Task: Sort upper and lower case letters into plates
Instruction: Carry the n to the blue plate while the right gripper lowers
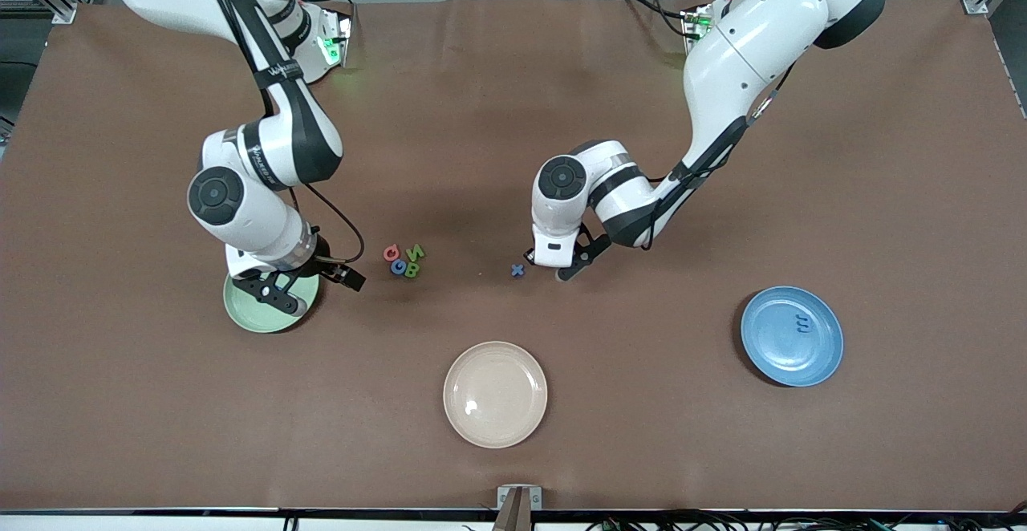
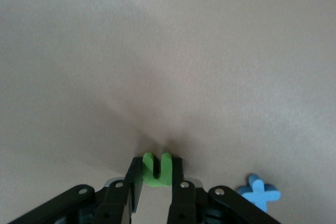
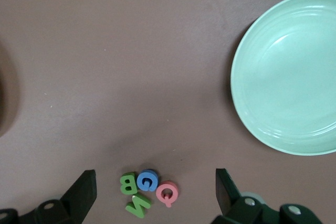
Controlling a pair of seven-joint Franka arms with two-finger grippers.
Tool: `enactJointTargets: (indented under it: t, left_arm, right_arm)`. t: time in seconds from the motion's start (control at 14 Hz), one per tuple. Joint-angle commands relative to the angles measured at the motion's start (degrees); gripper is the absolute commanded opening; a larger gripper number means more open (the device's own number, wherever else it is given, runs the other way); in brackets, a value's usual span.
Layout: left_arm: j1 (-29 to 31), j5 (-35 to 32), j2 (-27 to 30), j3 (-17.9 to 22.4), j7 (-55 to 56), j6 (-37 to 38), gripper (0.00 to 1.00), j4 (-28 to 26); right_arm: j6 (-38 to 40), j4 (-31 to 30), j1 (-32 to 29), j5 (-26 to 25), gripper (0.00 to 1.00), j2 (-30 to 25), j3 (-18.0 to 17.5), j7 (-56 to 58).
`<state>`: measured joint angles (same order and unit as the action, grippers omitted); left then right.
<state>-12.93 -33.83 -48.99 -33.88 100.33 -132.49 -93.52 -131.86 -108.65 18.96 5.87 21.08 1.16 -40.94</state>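
Left wrist view gives me the left gripper (image 2: 156, 184) jaws clenched on a small green foam letter (image 2: 157, 170) at desk level, beside a blue foam x (image 2: 259, 194). My right gripper (image 1: 282, 284) hangs with jaws released over the pale mint green plate (image 1: 245, 312); the mid blue plate (image 1: 792, 336) sits toward the left arm's end.

The mint green plate (image 1: 241, 310) is round, shallow and glossy, lying flat toward the right arm's end of the table with nothing visible in the part that shows; the blue plate (image 1: 792, 336), its equal in size and shape, lies flat toward the left arm's end with a small blue letter (image 1: 801, 323) resting in it. A red Q (image 1: 391, 253), blue G (image 1: 398, 268), green N (image 1: 416, 253) and green B (image 1: 412, 270) cluster touching on the cloth beside the mint plate; a blue x (image 1: 517, 270) lies flat toward the left arm's end from them; a green u-shaped letter (image 2: 157, 170) stands pinched near the x.
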Motion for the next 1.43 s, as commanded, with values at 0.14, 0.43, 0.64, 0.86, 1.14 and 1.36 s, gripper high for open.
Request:
enactJointTargets:
  t: [0.14, 0.43, 0.64, 0.86, 1.14, 1.36]
  left_arm:
    - [8.42, -0.27, 4.24, -1.18, -0.05, 3.81, 0.01, 0.71]
    - [17.65, -0.27, 7.51, -1.36, -10.81, 7.93, 0.01, 0.71]
    - [26.97, -0.27, 7.60, -4.08, -24.01, 11.54, 0.01, 0.44]
    - [31.72, -1.05, 7.51, -4.18, -30.88, 12.08, 0.01, 0.27]
    - [37.79, -1.23, 6.81, -4.17, -38.98, 11.99, 0.07, 0.00]
    - [39.64, -1.32, 5.93, -3.91, -39.60, 11.47, 0.12, 0.00]
  right_arm:
    - [-4.62, -0.59, 3.36, 0.20, 1.00, 2.64, 0.42, -5.19]
    - [-10.42, 0.37, 5.30, -0.33, 1.00, 8.25, 0.42, -7.57]
    - [-11.05, 4.58, 6.70, -0.59, 0.90, 13.53, 0.50, -7.57]
    - [-11.40, 5.91, 7.58, -1.03, 0.74, 15.83, 0.50, -7.49]
    - [-11.67, 4.68, 8.81, -1.03, 0.74, 15.83, 0.50, -7.57]
    - [-11.84, 3.72, 9.08, -0.94, 0.73, 15.74, 0.42, -7.66]
